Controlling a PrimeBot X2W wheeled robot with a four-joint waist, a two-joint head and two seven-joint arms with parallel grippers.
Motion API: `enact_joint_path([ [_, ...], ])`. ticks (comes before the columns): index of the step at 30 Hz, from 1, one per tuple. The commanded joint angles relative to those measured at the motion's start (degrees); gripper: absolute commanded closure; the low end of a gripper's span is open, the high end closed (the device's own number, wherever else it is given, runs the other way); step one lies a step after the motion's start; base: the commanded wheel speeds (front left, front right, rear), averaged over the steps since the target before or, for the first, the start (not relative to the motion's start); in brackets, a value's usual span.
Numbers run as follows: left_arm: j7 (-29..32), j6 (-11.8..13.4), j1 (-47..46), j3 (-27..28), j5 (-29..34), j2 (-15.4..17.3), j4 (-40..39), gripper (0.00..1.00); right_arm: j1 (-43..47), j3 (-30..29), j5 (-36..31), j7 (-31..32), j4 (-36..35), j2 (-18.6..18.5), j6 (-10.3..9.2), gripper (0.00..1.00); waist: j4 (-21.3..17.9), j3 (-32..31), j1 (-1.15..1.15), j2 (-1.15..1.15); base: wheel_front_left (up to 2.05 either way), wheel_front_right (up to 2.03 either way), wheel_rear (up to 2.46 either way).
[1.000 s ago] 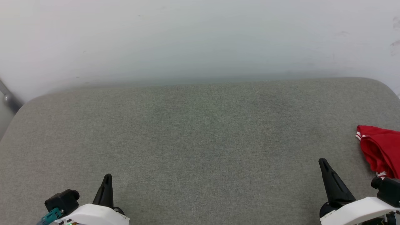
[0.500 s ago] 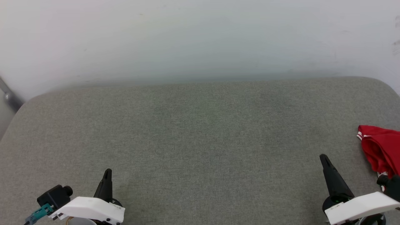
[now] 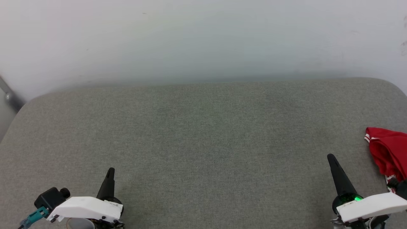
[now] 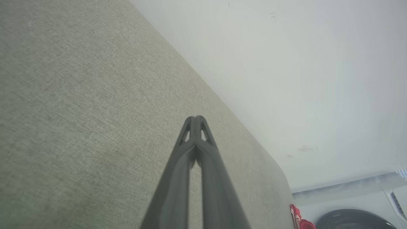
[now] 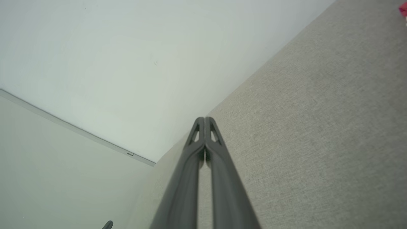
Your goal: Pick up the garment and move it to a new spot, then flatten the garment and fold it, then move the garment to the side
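Grey fabric surface [image 3: 203, 143], white wall [image 3: 203, 38] behind. Garment [image 3: 389, 149] lies bunched at the far right edge — soft, light, limp, likely to drape; best pinched at a raised fold. Left gripper [image 4: 195, 118] and right gripper [image 5: 205, 118] both pressed together, empty — right one near it

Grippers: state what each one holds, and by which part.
Nothing is held. The left gripper and the right gripper are both shut on nothing; the garment lies bunched on the grey surface, gripped by neither.
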Motion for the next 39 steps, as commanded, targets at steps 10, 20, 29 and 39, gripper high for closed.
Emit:
enact_joint_path([
  [10, 1.9, -2.2, -2.1, 2.5, -5.8, -1.5, 0.2, 1.0, -2.9, -0.6, 7.8, 0.1, 1.6, -0.5, -0.01, 1.0, 0.2, 0.2, 0.0, 0.0, 0.0, 0.0, 0.0],
  [20, 3.8, -4.0, -2.8, 4.7, -11.1, -3.0, 0.8, 1.0, -4.1, -1.0, 14.8, 0.4, 3.7, -0.4, -0.02, 1.0, 0.4, 0.4, 0.0, 0.0, 0.0, 0.0, 0.0],
  [29, 5.1, -5.2, -3.2, 6.1, -14.8, -4.1, 1.3, 1.0, -5.1, -1.4, 19.6, 0.6, 5.2, -0.3, -0.02, 1.0, 0.5, 0.6, 0.0, 0.0, 0.0, 0.0, 0.0],
  [39, 6.3, -6.5, -3.8, 7.6, -18.5, -5.2, 1.8, 1.0, -6.0, -1.8, 24.4, 0.8, 6.7, -0.2, -0.02, 1.0, 0.7, 0.7, 0.0, 0.0, 0.0, 0.0, 0.0],
])
